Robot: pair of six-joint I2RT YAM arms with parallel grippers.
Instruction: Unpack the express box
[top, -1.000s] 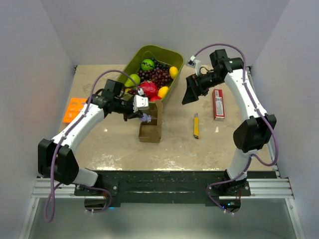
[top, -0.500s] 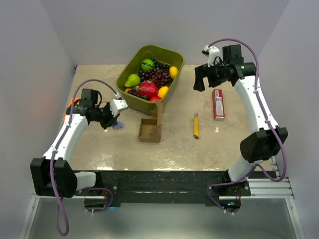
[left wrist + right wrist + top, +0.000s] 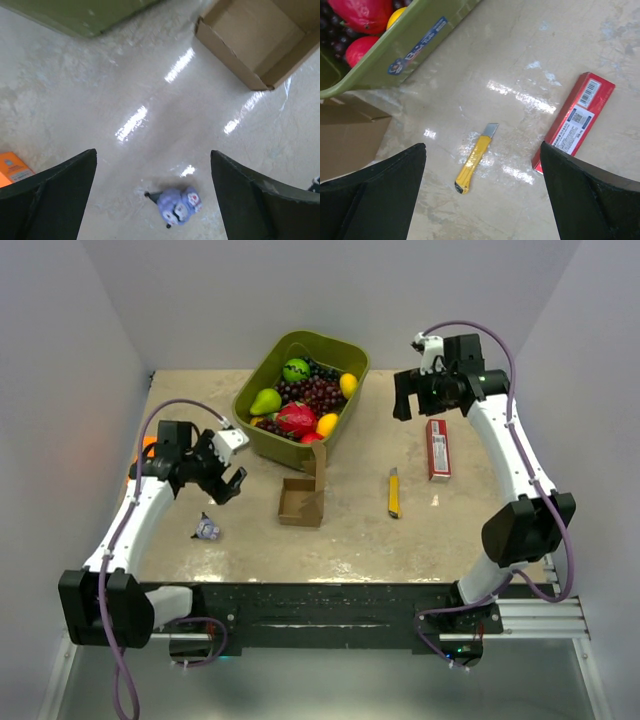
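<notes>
Tabletop; left-wrist view: express box, toy

The express box stands open; a small purple toy lies apart.

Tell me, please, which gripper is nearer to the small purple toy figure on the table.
Left. The left gripper hangs open just beyond the purple toy figure; the right gripper is far across the table, near the red packet.
</notes>
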